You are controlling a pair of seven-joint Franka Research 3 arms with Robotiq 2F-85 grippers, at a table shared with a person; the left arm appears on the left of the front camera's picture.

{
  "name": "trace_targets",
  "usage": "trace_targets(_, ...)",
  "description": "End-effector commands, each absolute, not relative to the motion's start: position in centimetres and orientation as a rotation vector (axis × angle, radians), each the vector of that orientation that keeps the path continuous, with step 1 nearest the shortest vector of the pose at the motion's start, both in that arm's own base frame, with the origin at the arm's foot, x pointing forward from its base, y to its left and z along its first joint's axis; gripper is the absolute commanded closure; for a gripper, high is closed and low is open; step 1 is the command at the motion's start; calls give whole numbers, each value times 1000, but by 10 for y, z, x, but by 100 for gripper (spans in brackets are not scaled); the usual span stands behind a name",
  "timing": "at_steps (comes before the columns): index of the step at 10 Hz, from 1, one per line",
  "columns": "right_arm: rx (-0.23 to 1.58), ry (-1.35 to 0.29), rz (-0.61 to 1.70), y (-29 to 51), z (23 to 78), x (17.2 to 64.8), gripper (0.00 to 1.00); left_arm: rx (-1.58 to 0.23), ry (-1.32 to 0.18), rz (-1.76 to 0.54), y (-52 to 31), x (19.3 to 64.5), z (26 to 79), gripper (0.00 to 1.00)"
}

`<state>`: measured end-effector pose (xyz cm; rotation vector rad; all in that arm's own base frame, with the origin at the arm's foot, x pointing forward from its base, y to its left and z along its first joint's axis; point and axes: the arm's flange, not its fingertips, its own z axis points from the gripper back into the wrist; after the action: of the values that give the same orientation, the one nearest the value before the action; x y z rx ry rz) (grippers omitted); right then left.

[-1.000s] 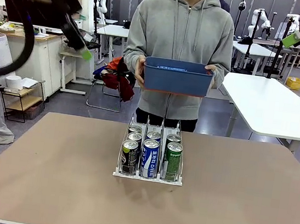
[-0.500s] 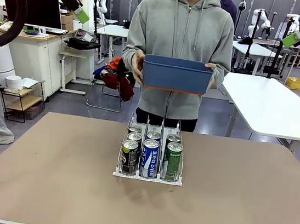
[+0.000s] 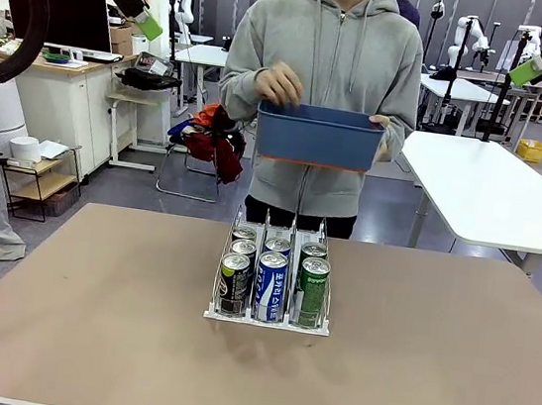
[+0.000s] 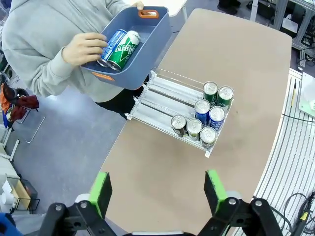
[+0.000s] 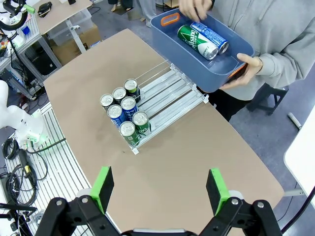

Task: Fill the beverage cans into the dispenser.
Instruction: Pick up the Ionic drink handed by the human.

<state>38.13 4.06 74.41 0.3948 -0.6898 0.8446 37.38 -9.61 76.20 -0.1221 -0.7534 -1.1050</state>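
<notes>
Left claw and right claw — both with jaws apart, gripping nothing — hang high above the desk. Mid-desk stands the dispenser. Seven cans crowd its front lip: three black in the robot's left lane, two blue in the middle, two green on the right. Beyond the far edge a person holds a blue bin with one hand; the other hand is over its rim. Inside lie a blue can and a green can, side by side.
</notes>
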Motion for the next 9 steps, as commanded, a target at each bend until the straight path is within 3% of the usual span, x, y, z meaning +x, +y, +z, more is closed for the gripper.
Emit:
trace_targets(1,395,-686,846,42,743,381,0,-119,-755,-1114,-93,376,762,0)
trace_targets(9,395,-686,846,42,743,381,0,-119,-755,-1114,-93,376,762,0)
